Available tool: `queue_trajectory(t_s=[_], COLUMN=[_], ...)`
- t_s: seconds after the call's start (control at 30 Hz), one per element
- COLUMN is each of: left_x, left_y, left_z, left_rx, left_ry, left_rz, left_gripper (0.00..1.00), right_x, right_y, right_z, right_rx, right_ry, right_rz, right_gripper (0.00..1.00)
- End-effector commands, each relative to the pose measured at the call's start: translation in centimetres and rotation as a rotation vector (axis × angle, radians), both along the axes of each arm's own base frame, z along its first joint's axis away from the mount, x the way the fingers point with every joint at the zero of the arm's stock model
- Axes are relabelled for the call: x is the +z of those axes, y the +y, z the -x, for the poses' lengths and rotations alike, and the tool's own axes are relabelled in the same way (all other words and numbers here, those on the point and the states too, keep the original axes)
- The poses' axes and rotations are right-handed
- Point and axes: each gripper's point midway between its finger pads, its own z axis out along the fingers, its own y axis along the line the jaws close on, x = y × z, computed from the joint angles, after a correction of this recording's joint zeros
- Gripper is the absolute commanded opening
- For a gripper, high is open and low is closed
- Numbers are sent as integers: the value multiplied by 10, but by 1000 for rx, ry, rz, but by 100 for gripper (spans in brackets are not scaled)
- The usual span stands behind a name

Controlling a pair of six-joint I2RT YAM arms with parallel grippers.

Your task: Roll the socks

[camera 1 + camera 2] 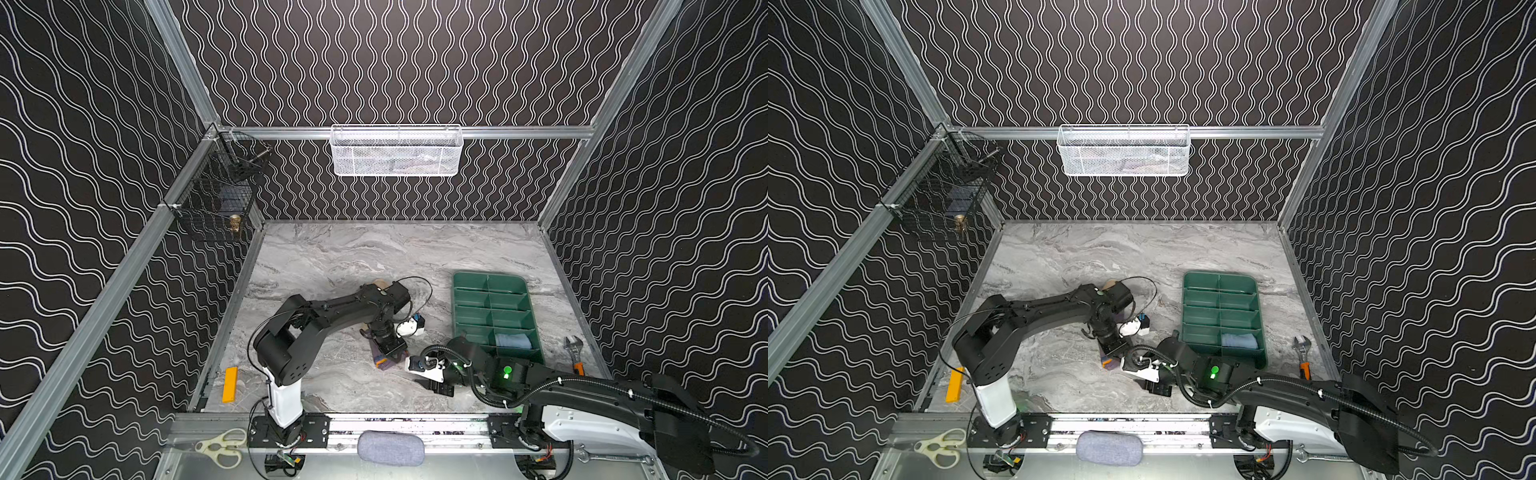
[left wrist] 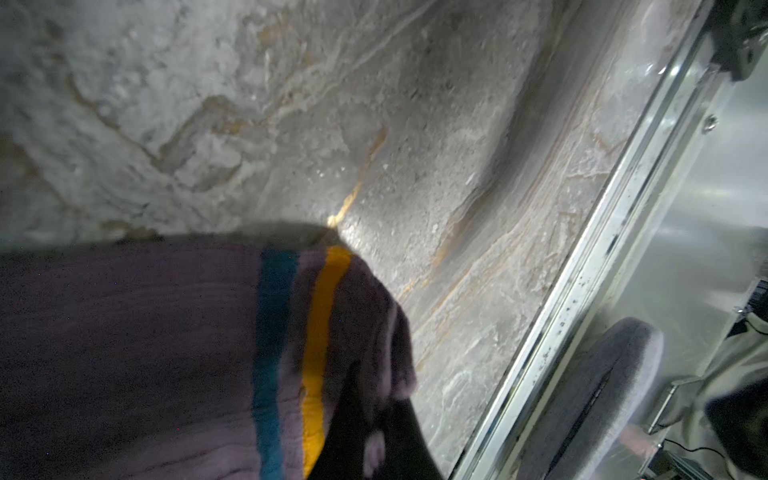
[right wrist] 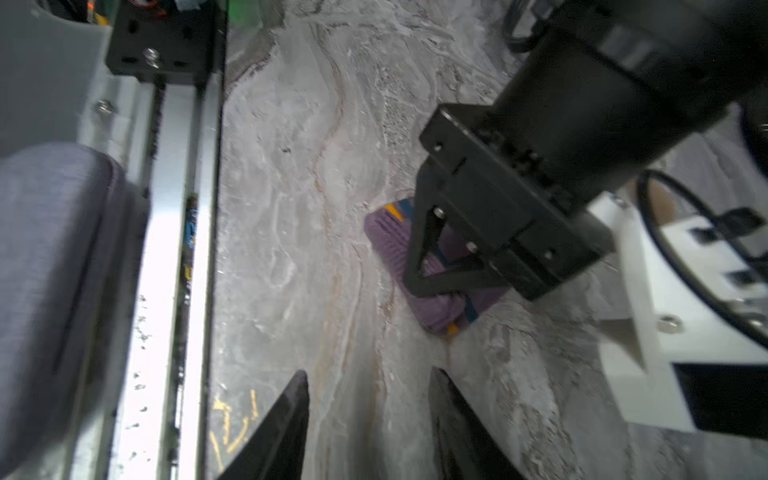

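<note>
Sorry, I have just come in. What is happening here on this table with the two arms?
The left gripper has its fingers shut on the striped end of a purple sock, low on the marble table. The right gripper hovers beside it, fingers apart and empty, pointing toward that sock. A light blue cloth bundle lies in one compartment of the green tray. The purple sock is not in the tray yet.

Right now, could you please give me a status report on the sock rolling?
Left claw shut on purple sock, on the table. Right claw open, empty, facing it. Light blue sock in green tray. Nothing between right claw and sock.
</note>
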Motion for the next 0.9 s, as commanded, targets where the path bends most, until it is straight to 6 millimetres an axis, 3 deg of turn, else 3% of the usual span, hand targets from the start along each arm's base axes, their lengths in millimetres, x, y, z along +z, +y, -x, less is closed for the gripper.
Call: queue_trajectory(t_s=[0.0,0.23,0.4,0.53,0.67,0.87], left_x=[-6,-14,-8,9,42,93], left_y=[13,13,13,18,18,33], left_z=[-9,-11,-17,-21,-24,-29], left_rx=[-19,-1,31,51,82,167], left_ry=[-77,-62,-111,-175,-256,-429], left_rz=[-54,-88,-77,-64,3,83], left_gripper=[8,45,69,75,82,85], right_x=[16,-2,-11,-21,-25,-22], right_y=[16,-7,-15,-16,-11,19], right_z=[-2,-29,-31,-31,-39,-50], right_rx=[-41,-131,-123,-100,-69,23], right_ry=[62,-109,-147,-175,-272,-414], right_rz=[-93,44,86,93,89,54], right_gripper=[49,52,53,53,54,55])
